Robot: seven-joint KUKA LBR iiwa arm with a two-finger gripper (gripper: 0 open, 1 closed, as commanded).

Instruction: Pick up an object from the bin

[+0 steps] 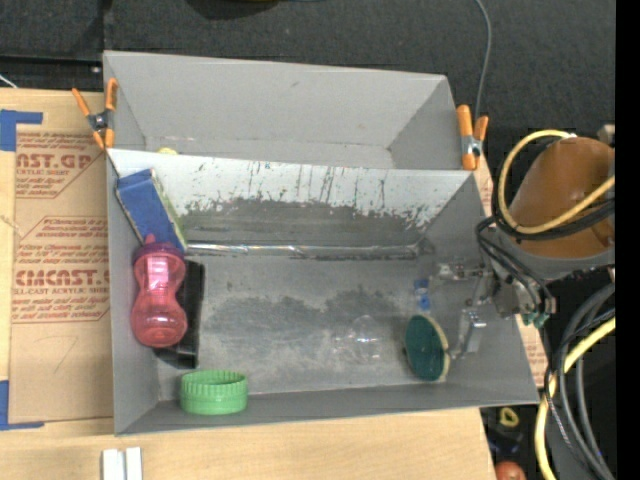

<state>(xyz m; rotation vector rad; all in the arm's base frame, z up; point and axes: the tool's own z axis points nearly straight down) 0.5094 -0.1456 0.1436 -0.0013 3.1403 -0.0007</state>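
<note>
My gripper [455, 303] is low at the bin's right wall, open, with nothing between its fingers. A dark green oval disc [425, 348] lies just left of and below the lower fingertip [468, 336], close to it but not gripped. A small clear plastic piece [358, 343] rests on the floor further left.
Along the left wall a pink bottle [158, 300] lies over a black object [190, 308], with a blue block [148, 206] leaning behind them. A green ring-shaped lid [213, 392] sits in the front left corner. The arm and its cables stand at the right rim.
</note>
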